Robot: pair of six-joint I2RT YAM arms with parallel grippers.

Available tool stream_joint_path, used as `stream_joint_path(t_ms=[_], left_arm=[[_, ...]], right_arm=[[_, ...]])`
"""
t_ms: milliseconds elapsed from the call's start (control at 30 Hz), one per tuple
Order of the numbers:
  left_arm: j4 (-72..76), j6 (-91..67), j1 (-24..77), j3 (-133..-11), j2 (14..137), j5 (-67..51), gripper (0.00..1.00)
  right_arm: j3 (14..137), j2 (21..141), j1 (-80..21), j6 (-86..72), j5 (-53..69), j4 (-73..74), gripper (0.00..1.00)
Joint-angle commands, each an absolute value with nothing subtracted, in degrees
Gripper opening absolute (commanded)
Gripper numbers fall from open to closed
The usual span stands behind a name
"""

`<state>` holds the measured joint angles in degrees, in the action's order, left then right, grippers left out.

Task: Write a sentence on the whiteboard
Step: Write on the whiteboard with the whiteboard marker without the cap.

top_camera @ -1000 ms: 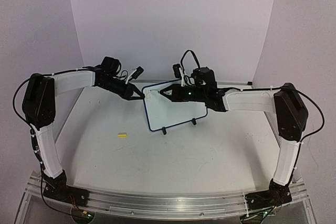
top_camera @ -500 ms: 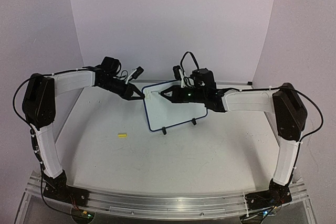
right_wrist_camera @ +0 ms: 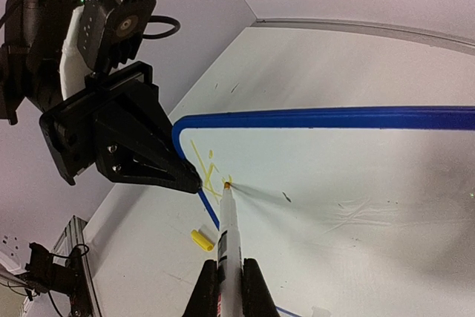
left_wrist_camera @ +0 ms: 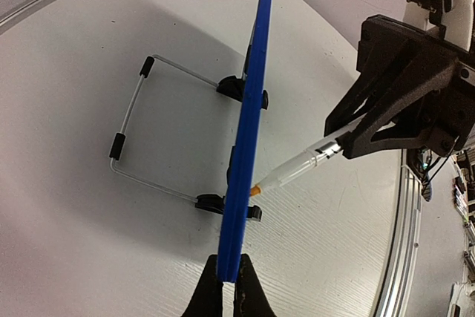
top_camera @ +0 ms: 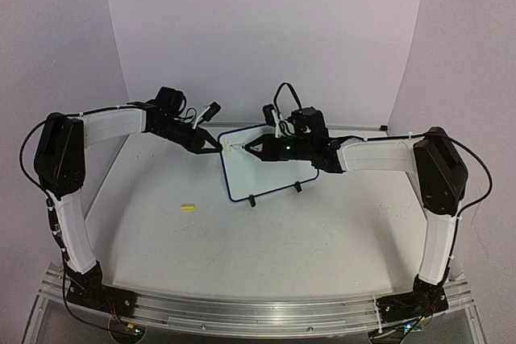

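**Whiteboard on stand, marker at its face**

Whiteboard: blue-rimmed, upright on black clip feet and a wire stand, at 12 o'clock of the desk centre.
Left fingers: closed narrow on the board's edge, at its 10 o'clock corner.
Right fingers: clamped on a marker, its orange tip against the board face.
Sentence: a few yellow strokes by that corner, unreadable.
Marker label: print too small to read.
Yellow cap: on the desk, at 8 o'clock of the board.
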<state>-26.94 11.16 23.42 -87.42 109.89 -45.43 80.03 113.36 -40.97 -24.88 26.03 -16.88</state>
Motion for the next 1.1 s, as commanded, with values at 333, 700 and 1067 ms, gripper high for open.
stream_joint_path(t_ms=[333,700,1067], left_arm=[[-29.64,12.81,24.87,-88.42,108.89,-43.86,0.00],[-29.72,12.80,24.96,-88.41,108.87,-43.86,0.00],[-29.81,12.85,25.05,-88.41,108.71,-43.86,0.00]], right_arm=[[77.22,112.42,-40.87,-24.39,23.06,-16.52,0.00],[77.61,110.89,-40.87,-24.79,22.68,-19.02,0.00],[78.38,110.85,-40.87,-25.61,22.58,-21.36,0.00]])
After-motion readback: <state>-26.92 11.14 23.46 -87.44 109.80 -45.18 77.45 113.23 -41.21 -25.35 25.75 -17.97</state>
